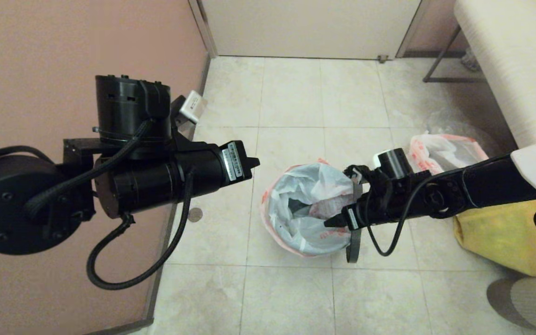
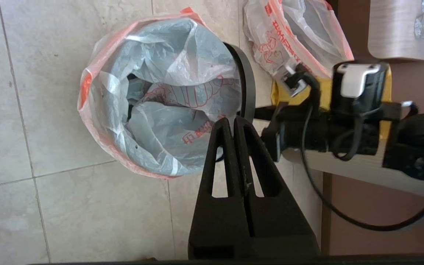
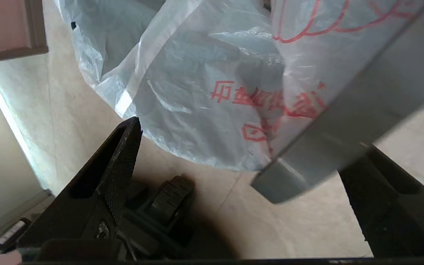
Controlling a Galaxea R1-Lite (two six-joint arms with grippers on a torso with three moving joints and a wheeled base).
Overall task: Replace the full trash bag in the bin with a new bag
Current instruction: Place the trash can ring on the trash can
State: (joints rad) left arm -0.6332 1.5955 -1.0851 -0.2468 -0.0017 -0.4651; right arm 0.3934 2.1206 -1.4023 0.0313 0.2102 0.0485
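The new bag (image 1: 305,195) (image 2: 168,73) (image 3: 204,73), thin white plastic with red-orange print, is draped over the bin and puffed up at its mouth; the bin underneath is almost wholly hidden. The dark grey hoop (image 1: 354,242) (image 2: 248,84) (image 3: 352,121) stands on edge at the bin's right side. My right gripper (image 1: 342,218) (image 3: 248,147) is open beside it, and the hoop's band runs between its fingers, close to one of them. My left gripper (image 1: 253,163) (image 2: 233,119) hangs shut and empty, high up left of the bin. The full trash bag (image 1: 440,151) (image 2: 300,33) lies on the floor behind the right arm.
A yellow bag (image 1: 496,232) sits on the floor under the right arm. A pink wall (image 1: 63,46) runs along the left. A pale bench (image 1: 510,60) with a metal leg stands at the back right. Open tiled floor (image 1: 296,298) lies in front of the bin.
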